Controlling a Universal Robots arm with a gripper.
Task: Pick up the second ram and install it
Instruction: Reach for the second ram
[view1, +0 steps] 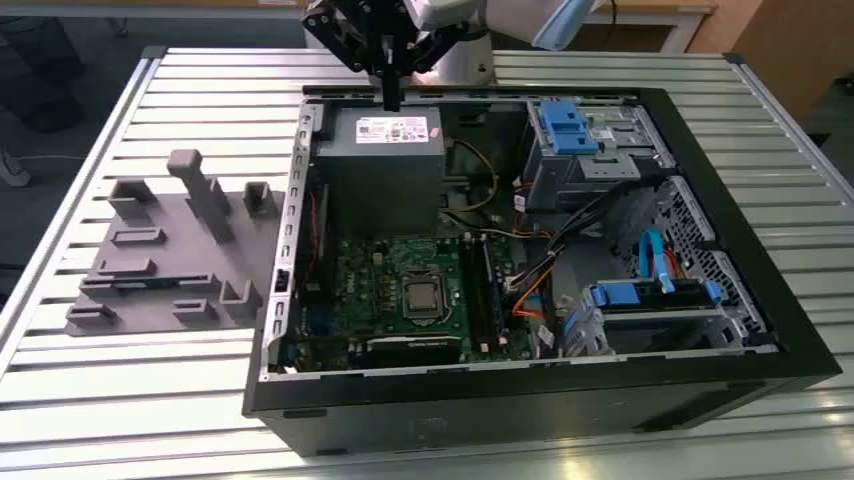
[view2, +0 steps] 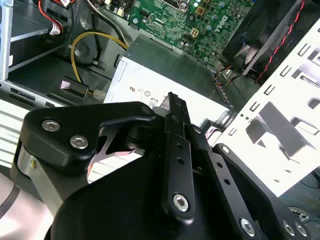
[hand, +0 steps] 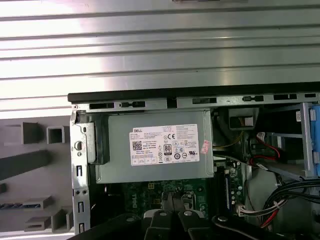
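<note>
The slatted metal tabletop (view1: 134, 420) carries everything. On it lies an open black computer case (view1: 534, 400), its inside facing up. Within it, in the exterior view, the green motherboard (view1: 387, 290) takes up the near part. The grey power supply (view1: 380, 160) sits beyond the board, against the far wall. Beside the case, on the exterior view's left, a grey plastic fixture (view1: 147, 290) with upright pegs rests on the tabletop.

My tool (view1: 391, 100) hangs over the far edge of the power supply, above it and not touching. Its fingers are drawn together, with nothing between them that I can see.

The second ram (hand: 20, 205) is well apart from my tool. In the first wrist view it shows as a thin blue strip lying in a slot of the fixture, outside the case.
</note>
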